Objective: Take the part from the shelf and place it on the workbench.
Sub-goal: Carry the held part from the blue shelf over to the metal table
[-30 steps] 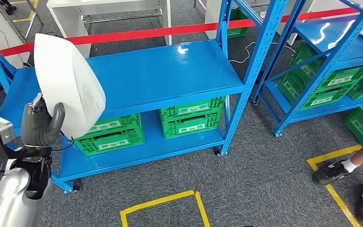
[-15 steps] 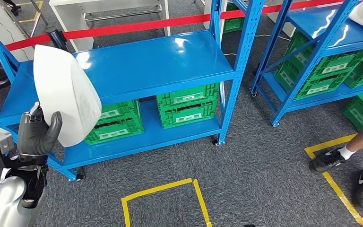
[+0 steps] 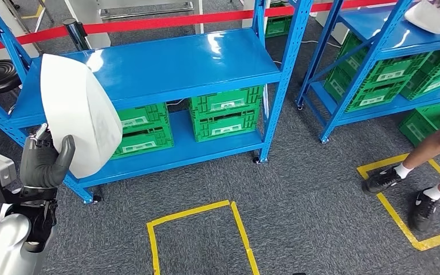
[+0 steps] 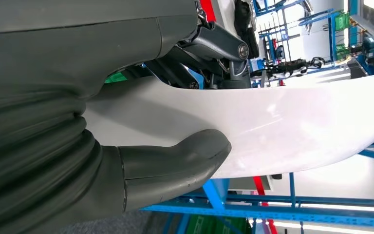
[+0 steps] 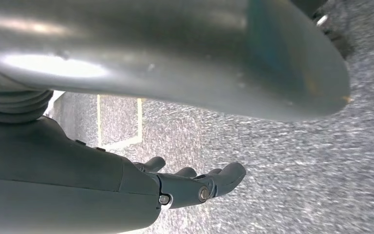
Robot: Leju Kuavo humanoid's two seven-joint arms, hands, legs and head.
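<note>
My left hand (image 3: 44,162) grips the lower edge of a large white curved shell part (image 3: 77,112) and holds it upright at the left of the head view, in front of the blue shelf (image 3: 166,63). In the left wrist view the thumb (image 4: 175,163) presses against the white part (image 4: 292,126) while darker fingers clamp its other side. My right hand (image 5: 195,183) hangs over grey carpet with its fingers loosely extended and nothing in them.
Green crates (image 3: 224,114) sit on the shelf's lower level. A second blue rack (image 3: 378,51) at the right carries another white part (image 3: 429,17). A person's legs and shoes (image 3: 401,189) stand by yellow floor tape (image 3: 200,212). A red barrier strip (image 3: 149,24) runs behind.
The whole picture has shifted, so the camera has moved: shelves slid up and left. The left hand still holds the white part the same way. More of the person has come into view.
</note>
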